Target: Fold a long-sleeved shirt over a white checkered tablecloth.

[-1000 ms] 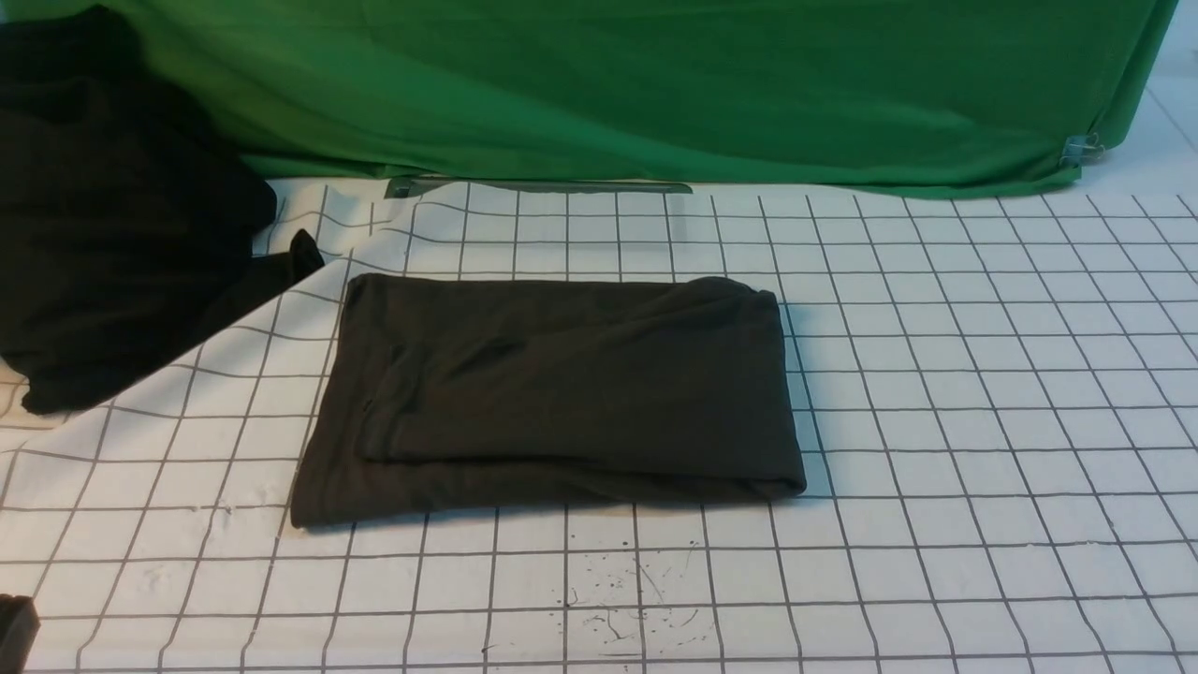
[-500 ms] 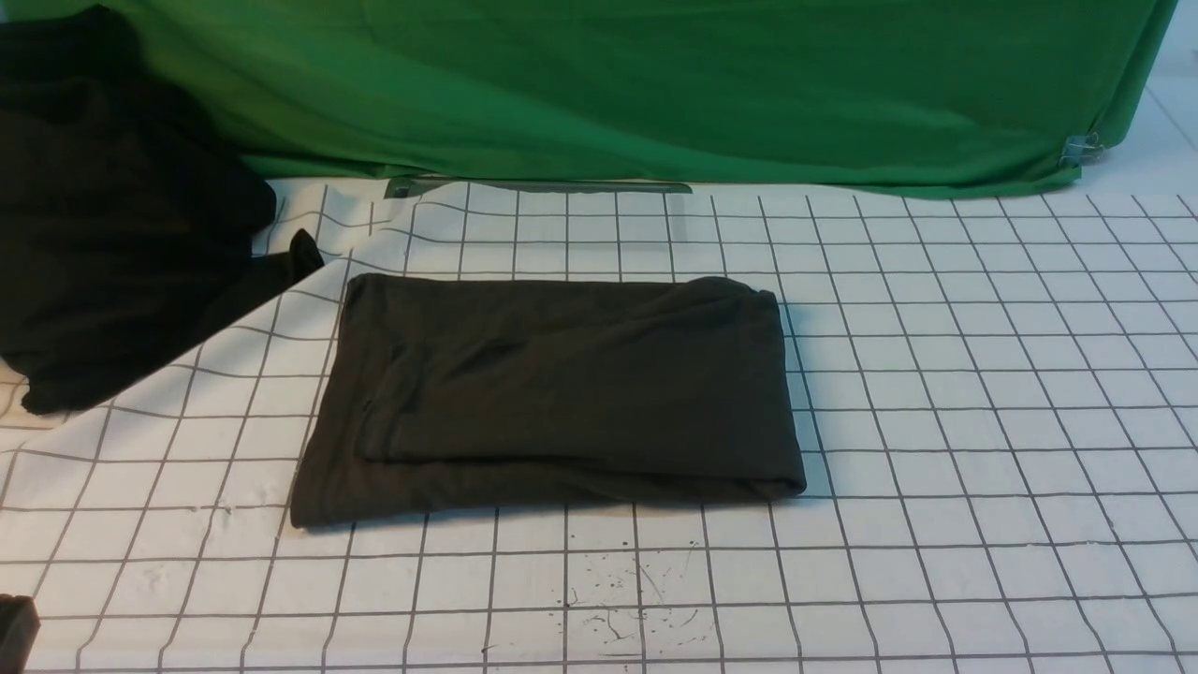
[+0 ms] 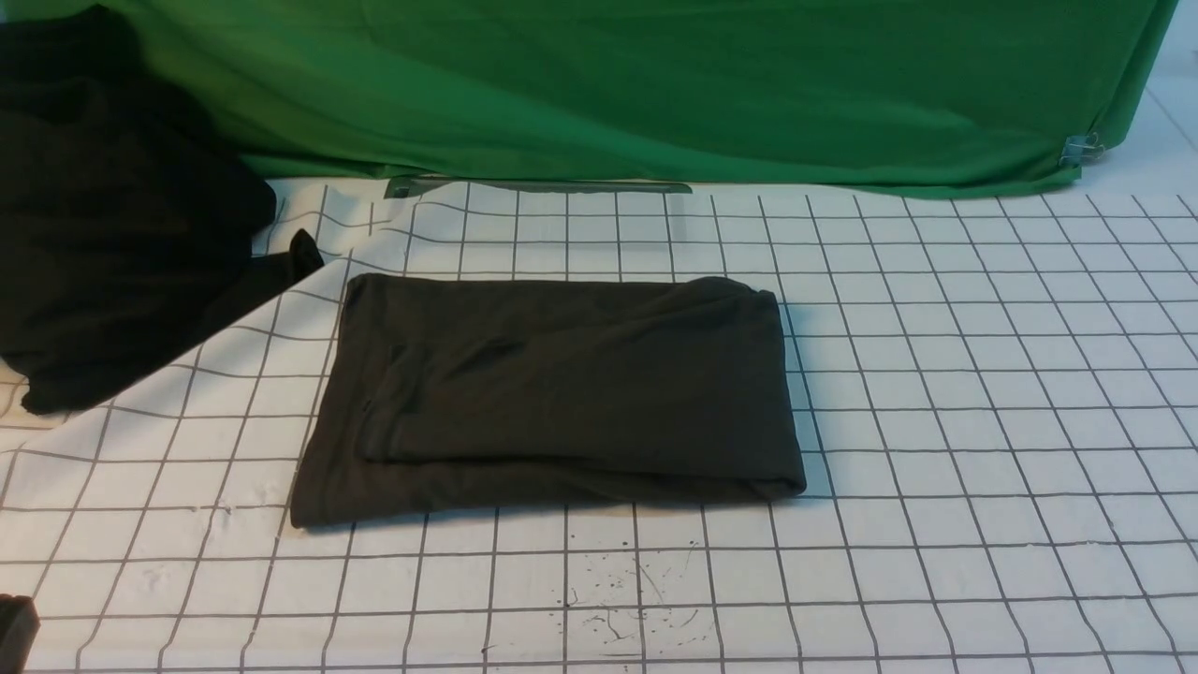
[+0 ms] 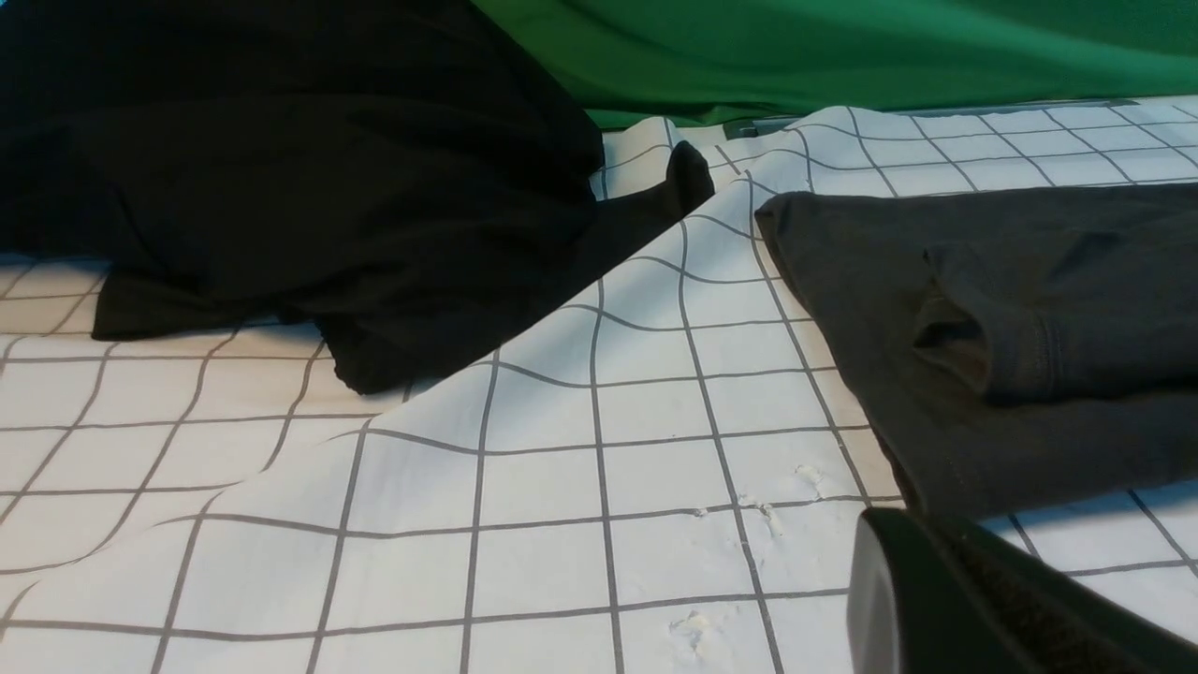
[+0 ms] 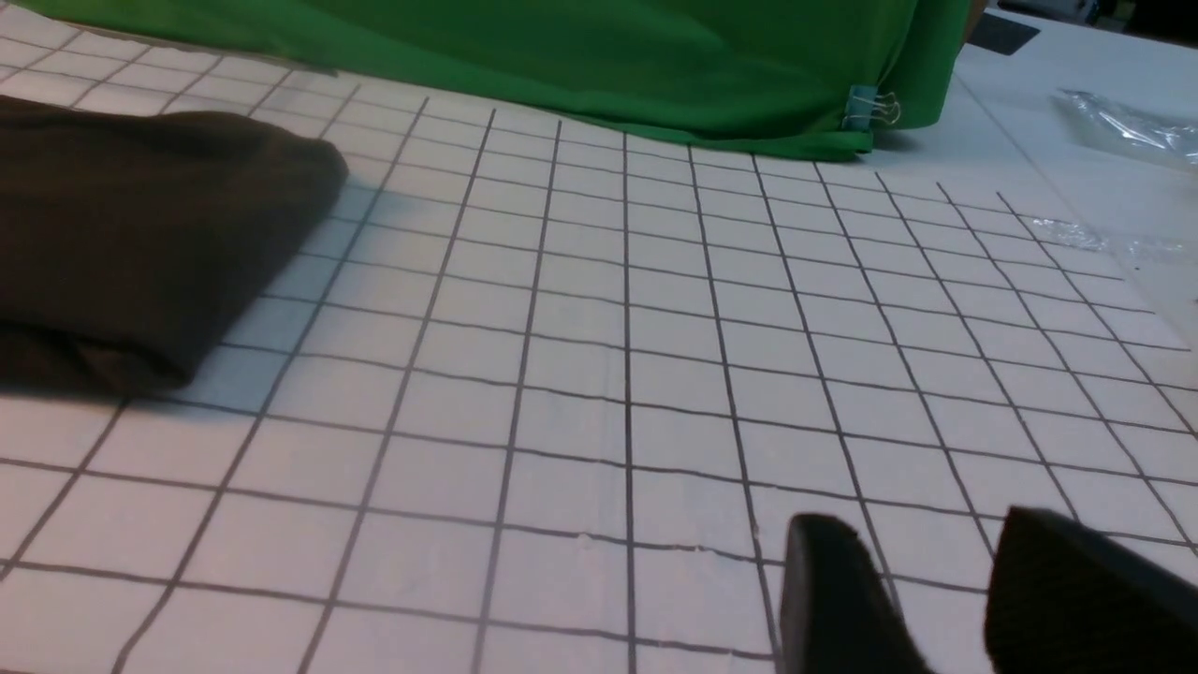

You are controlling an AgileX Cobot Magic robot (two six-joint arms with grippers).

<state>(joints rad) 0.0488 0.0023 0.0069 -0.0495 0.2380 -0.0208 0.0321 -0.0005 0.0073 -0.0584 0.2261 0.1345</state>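
Note:
The long-sleeved shirt lies folded into a flat dark charcoal rectangle in the middle of the white checkered tablecloth. No print or collar shows on it. My left gripper is shut and empty, raised over the cloth well to the left of the shirt's near left corner. A dark bit of it shows at the front view's bottom-left corner. My right gripper stands open over bare tablecloth, well to the right of the shirt, with nothing between its fingers.
A shapeless black heap of cloth sits at the far left, resting on a raised fold of the tablecloth. Green cloth hangs along the back, held by a binder clip. Clear plastic wrap lies beyond the right edge.

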